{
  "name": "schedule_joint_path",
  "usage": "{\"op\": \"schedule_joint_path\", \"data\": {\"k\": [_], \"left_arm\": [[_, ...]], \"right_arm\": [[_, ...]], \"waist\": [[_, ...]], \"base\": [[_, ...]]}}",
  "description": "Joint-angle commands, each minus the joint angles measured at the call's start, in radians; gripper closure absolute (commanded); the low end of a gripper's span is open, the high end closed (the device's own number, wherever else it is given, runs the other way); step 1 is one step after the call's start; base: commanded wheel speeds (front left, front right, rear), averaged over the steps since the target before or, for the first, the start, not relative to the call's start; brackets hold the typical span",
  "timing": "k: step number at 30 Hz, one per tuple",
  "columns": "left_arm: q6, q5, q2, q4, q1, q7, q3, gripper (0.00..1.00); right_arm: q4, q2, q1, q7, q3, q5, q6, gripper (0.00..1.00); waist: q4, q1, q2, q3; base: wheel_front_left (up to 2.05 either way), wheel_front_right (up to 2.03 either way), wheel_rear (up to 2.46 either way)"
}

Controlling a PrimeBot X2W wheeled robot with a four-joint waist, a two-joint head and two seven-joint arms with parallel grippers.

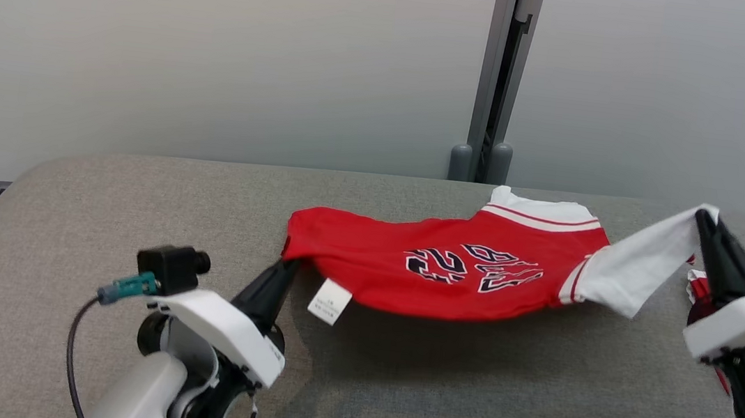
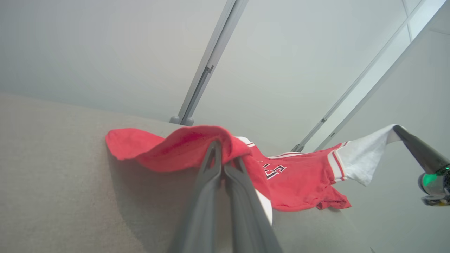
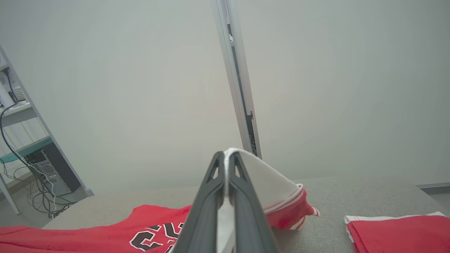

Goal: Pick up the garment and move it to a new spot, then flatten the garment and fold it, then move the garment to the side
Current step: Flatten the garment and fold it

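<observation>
Red jersey [image 1: 449, 274] with black numerals hangs stretched low over the grey table [image 1: 134, 210], right of centre. Left gripper [image 1: 287, 266] is clamped tight on its red hem corner, right gripper [image 1: 702, 217] clamped tight on the white sleeve tip. Folded red garment [image 3: 397, 232] lies at the table's right.

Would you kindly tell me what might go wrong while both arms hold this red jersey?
The right jaws pinch just the tip of the white sleeve, so pulling may slip it free. The left jaws hold one bunched bit of red hem; the jersey may land creased. The folded red garment lies close by the right arm and might get dragged.
</observation>
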Motion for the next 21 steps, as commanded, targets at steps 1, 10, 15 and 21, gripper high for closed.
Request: {"op": "schedule_joint_path", "data": {"k": [1, 10, 15, 21], "left_arm": [[-0.005, -0.014, 0.01, -0.015, -0.027, 0.01, 0.011, 1.0], [0.113, -0.172, 0.035, -0.122, -0.205, 0.213, 0.134, 1.0], [0.15, -0.143, 0.059, -0.105, -0.311, 0.269, 0.121, 1.0], [0.165, -0.098, 0.085, -0.011, -0.481, 0.337, 0.096, 1.0]], "right_arm": [[-0.012, -0.005, -0.019, 0.01, -0.003, 0.007, 0.0, 1.0], [0.019, 0.01, -0.269, 0.058, -0.075, -0.033, 0.0, 1.0], [0.066, 0.035, -0.378, 0.087, -0.066, -0.059, 0.0, 1.0], [0.172, 0.053, -0.565, 0.134, -0.032, -0.057, 0.0, 1.0]], "waist": [[-0.001, 0.0, 0.0, 0.0], [-0.004, 0.0, 0.0, 0.0], [-0.006, 0.0, 0.0, 0.02], [-0.024, 0.0, 0.0, 0.084]], "base": [[0.0, 0.0, 0.0], [0.0, 0.0, 0.0], [0.0, 0.0, 0.0], [0.0, 0.0, 0.0]]}}
